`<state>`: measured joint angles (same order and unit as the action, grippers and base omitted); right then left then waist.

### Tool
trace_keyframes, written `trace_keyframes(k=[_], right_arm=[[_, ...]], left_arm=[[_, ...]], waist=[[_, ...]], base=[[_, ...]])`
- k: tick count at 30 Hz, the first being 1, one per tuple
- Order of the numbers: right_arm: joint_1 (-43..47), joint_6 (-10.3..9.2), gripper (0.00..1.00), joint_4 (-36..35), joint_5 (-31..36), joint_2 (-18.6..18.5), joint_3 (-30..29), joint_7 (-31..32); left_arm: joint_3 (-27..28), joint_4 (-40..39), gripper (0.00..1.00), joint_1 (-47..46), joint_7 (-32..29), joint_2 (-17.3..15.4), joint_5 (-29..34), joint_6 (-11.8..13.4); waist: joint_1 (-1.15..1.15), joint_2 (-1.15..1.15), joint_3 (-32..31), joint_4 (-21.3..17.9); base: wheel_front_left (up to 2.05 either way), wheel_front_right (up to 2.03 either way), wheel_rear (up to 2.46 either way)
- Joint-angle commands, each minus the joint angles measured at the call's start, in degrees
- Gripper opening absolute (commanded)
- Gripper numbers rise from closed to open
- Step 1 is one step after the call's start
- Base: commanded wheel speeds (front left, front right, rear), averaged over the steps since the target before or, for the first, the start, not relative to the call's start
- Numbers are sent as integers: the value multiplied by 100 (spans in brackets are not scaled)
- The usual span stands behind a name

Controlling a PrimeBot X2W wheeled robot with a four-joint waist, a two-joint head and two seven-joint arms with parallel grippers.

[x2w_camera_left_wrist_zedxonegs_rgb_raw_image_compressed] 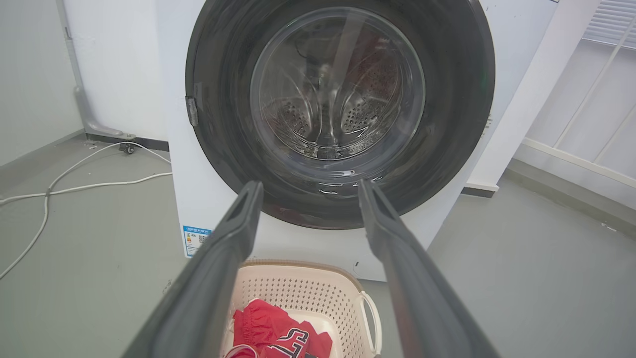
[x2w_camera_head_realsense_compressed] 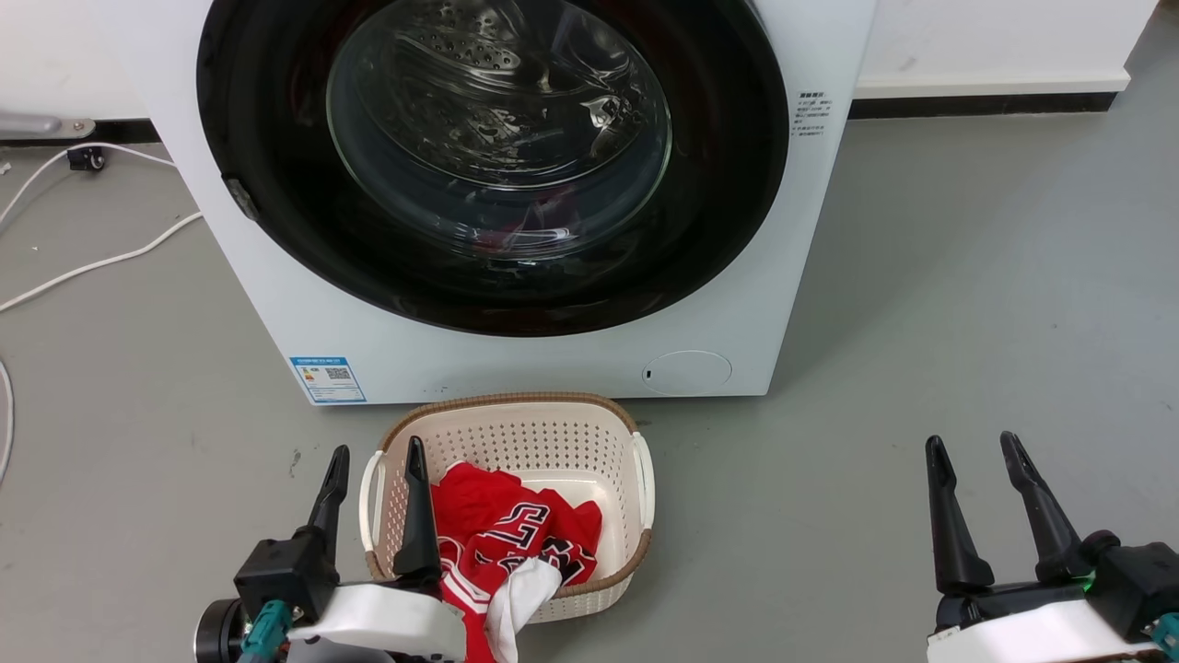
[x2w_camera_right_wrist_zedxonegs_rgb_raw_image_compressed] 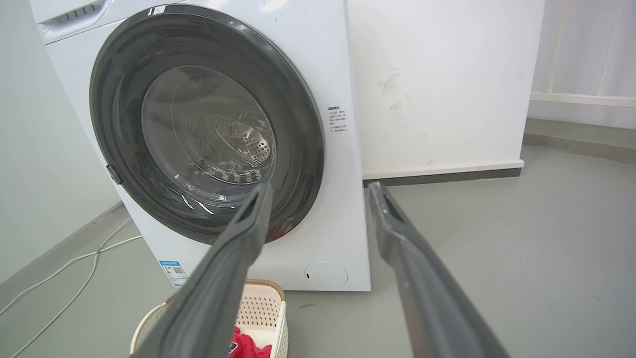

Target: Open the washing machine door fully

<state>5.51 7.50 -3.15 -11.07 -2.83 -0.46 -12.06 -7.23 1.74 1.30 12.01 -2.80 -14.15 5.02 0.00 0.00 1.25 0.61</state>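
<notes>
Before the washing machine door [x2w_camera_head_realsense_compressed: 497,120], a basket [x2w_camera_head_realsense_compressed: 516,401]; left end effector [x2w_camera_head_realsense_compressed: 379,445] and right end effector [x2w_camera_head_realsense_compressed: 972,437] splayed.

Tapered black fingers [x2w_camera_head_realsense_compressed: 949,525] on left end effector [x2w_camera_head_realsense_compressed: 378,445] and right end effector [x2w_camera_head_realsense_compressed: 972,438]; white wrist shells [x2w_camera_head_realsense_compressed: 387,617], black housings [x2w_camera_head_realsense_compressed: 281,571], teal connectors [x2w_camera_head_realsense_compressed: 262,631], green light [x2w_camera_head_realsense_compressed: 1087,580] at right.

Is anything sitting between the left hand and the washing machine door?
Only the laundry basket, low and below the washing machine door; above it, nothing visible blocks the left hand.
</notes>
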Motion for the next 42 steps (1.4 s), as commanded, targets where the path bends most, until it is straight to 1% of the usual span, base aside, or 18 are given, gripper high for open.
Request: trace_keyframes(k=[1, 11, 27, 42], right_arm=[[33, -2, 100, -57, 137, -11, -3, -50], [114, -2, 100, -86, 617, -9, 44, -174], [213, -2, 100, -99, 1044, -8, 98, -322], [218, -2, 100, 165, 561, -8, 51, -315]], left_arm=[[-28, -33, 100, 22, 49, -13, 129, 11], [-92, 36, 100, 82, 176, -13, 573, 85], [-145, 40, 100, 165, 330, -13, 1031, 155], [-103, 136, 100, 186, 322, -12, 956, 157]], waist=[[0, 0, 0, 3], [0, 0, -7, 11], [0, 0, -6, 24], [0, 0, -9, 18]], base=[[0, 0, 0], [0, 0, 0], [0, 0, 0], [0, 0, 0]])
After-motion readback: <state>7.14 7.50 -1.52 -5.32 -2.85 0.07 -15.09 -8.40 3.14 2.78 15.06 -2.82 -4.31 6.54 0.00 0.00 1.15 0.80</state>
